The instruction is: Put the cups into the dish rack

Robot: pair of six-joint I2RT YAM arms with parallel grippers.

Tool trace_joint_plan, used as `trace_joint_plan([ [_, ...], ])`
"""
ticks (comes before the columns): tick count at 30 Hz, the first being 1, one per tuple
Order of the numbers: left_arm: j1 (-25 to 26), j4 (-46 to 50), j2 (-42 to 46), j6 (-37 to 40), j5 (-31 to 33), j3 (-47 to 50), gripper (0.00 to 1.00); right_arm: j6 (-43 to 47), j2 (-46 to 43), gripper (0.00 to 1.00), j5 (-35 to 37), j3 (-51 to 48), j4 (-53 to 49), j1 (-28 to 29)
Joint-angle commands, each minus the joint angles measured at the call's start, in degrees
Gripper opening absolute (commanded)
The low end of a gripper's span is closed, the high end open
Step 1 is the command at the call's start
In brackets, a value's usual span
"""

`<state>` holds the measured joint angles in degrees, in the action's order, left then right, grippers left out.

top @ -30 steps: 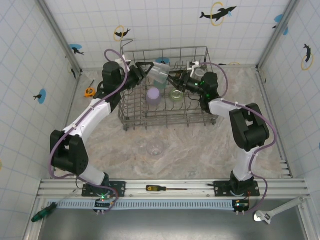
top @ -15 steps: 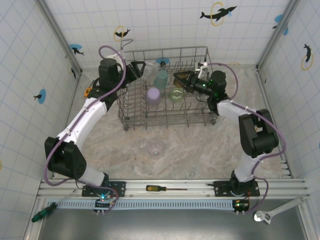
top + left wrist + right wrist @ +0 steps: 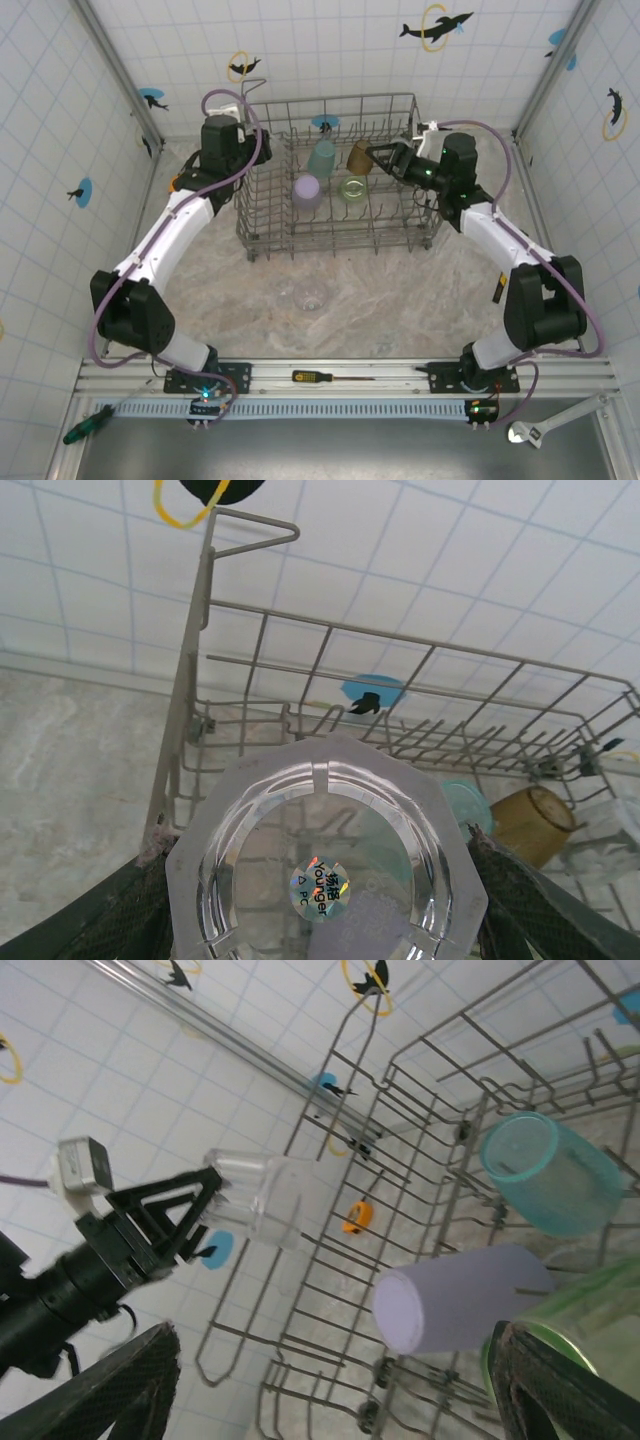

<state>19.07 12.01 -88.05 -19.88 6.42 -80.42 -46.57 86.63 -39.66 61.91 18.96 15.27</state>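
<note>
The grey wire dish rack (image 3: 262, 228) stands at the back of the table. Inside it sit a lavender cup (image 3: 307, 190), a teal cup (image 3: 322, 157), an amber cup (image 3: 358, 157) and a pale green cup (image 3: 353, 187). My left gripper (image 3: 258, 148) hovers at the rack's left wall (image 3: 200, 680), shut on a clear cup (image 3: 320, 870), whose side also faces the right wrist camera (image 3: 262, 1200). My right gripper (image 3: 377, 155) is open just right of the amber cup, holding nothing. Another clear cup (image 3: 308, 296) lies on the table in front of the rack.
An orange tape measure (image 3: 179, 183) lies left of the rack. A screwdriver (image 3: 312, 377) rests on the front rail, with a wrench (image 3: 555, 418) and a green-handled tool (image 3: 85, 423) below it. White tiled walls close in the table.
The left gripper has drawn back to the left with the clear cup. The right gripper has let go of the clear cup and pulled back to the right.
</note>
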Motion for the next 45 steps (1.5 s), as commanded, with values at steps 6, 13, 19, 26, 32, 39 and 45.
trace_joint_plan([
  [6, 0.0, 2.8, -2.7, 5.8, 2.7, -2.7, 0.0, 8.8, -6.7, 1.0, 4.0, -3.2, -11.0, -0.7],
  [13, 0.3, 3.6, -5.1, 7.4, 4.1, -2.8, 0.0, 9.0, -7.1, 1.0, 3.8, -3.9, -11.2, -1.4],
  [19, 1.1, 4.5, -9.5, 8.5, 5.2, -6.6, 0.0, 8.6, -6.8, 1.0, 3.3, -4.7, -10.5, -1.7],
  [26, 2.2, 6.2, -16.3, 10.4, 8.6, -12.2, 0.0, 8.5, -7.3, 1.0, 2.5, -6.1, -9.9, -2.9],
  [32, 3.9, 8.2, -20.8, 11.4, 12.6, -16.4, 0.0, 8.4, -8.0, 1.0, 2.0, -7.1, -9.4, -3.8],
  [39, 4.0, 11.5, -24.9, 11.2, 18.9, -19.7, 0.0, 8.0, -8.3, 1.0, 1.6, -7.7, -8.8, -4.3],
  [45, 4.0, 12.3, -27.3, 10.4, 23.2, -20.9, 0.0, 7.5, -8.4, 1.0, 1.5, -8.2, -7.9, -4.3],
])
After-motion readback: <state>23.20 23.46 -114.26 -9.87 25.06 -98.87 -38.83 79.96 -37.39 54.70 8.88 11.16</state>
